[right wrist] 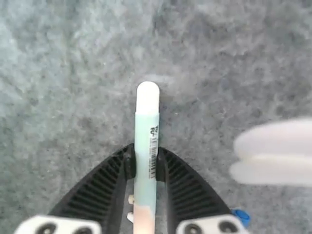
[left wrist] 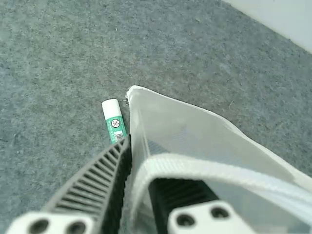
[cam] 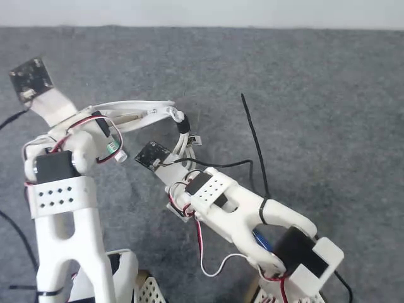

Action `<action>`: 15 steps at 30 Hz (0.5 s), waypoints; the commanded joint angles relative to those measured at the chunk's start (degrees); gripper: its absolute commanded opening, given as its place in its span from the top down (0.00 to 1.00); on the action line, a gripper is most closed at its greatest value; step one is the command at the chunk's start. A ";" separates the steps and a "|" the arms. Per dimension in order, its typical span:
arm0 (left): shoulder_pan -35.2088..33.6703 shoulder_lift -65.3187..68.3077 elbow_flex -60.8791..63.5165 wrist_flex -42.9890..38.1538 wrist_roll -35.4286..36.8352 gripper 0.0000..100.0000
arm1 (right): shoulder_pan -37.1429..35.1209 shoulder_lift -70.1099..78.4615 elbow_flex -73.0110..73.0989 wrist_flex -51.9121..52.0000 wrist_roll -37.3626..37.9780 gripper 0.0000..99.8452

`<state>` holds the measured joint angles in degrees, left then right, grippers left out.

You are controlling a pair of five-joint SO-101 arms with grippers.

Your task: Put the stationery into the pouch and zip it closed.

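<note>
Grey fuzzy desk (cam: 328,76) all over, with a strip of pale wall (cam: 202,12) along the far edge in your high view (nothing fancy back there).

Your left gripper (left wrist: 139,161) is pinching the pouch (left wrist: 195,141) by its edge. One ribbed black finger sits outside the mesh, and the other shows through it under the white band along the rim. In the high view the pouch (cam: 129,113) (cam: 158,112) sticks out sideways from the left gripper toward the middle of the desk. I can't tell whether its bottom is touching the surface.

Your right gripper (right wrist: 146,153) is clamped on the capped stick (right wrist: 146,146), which has a pale body, a barcode strip and a rounded white cap. The stick pokes out well past the fingertips, with the cap end over bare desk. From above, the right gripper (cam: 183,136) sits just beside the free end of the pouch, close to the left one.

You've also got a green-label tube (left wrist: 113,122) with a white cap lying on the desk just beside the left gripper's outer finger, outside the pouch. A blurred white shape (right wrist: 273,151) sits at the side of the right wrist view, and I can't make out what it is.

A black cable (cam: 254,142) runs across the desk beyond the right arm.
</note>
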<state>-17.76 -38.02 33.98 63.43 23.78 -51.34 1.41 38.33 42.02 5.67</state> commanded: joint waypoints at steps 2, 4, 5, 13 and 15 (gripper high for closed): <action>-0.53 -0.62 -1.01 -1.93 0.70 0.99 | 0.40 -7.78 -0.70 2.59 0.44 0.99; -0.53 -0.62 -1.01 -1.93 0.70 0.99 | 0.40 -10.07 -0.62 4.09 0.44 0.99; -0.53 -0.62 -1.01 -1.93 0.70 0.99 | 0.40 -11.21 -0.53 4.79 0.44 0.99; -0.53 -0.53 -1.01 -1.93 0.70 0.99 | 0.40 -20.18 -0.35 10.42 0.09 0.99; -0.53 -0.53 -1.01 -1.93 0.79 0.99 | 0.22 -22.64 -0.35 12.26 0.09 0.99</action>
<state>-17.76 -38.02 33.98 63.43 23.78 -51.43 -15.03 38.42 51.87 5.67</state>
